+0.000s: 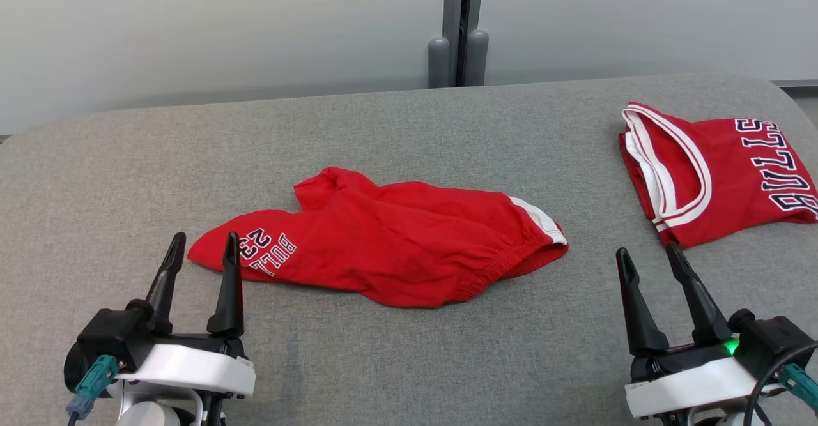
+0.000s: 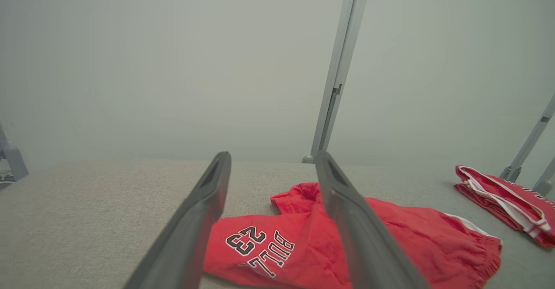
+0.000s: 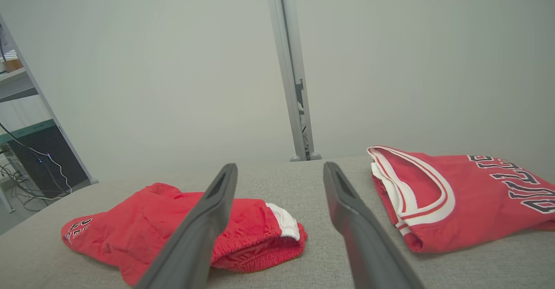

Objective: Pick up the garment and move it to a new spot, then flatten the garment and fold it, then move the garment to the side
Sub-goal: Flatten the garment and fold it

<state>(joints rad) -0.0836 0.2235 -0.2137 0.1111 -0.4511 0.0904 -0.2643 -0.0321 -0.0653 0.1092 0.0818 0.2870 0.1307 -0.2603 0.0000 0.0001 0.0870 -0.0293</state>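
Two hands sit at the counter's near edge, both with their long, dark, tapered fingers spread apart and gripping nothing. The left hand [image 1: 204, 239] is by the near left corner, its tips in the air, clear of the red shorts [image 1: 396, 247]. The right hand [image 1: 646, 250] is by the near right corner, in the air above bare surface. The counter [image 1: 383, 132] is covered in grey woven fabric with rounded far corners.

The shorts lie rumpled across the middle, of soft matt cloth with a white side stripe. A folded red jersey [image 1: 716, 170] with white-banded trim lies against the right edge.

The left wrist view gives the shorts' lettering [image 2: 260, 248], dark outlined in white. The right wrist view adds the gathered elastic waistband [image 3: 260, 254] and shelving with cables [image 3: 34, 150] beyond the left edge.
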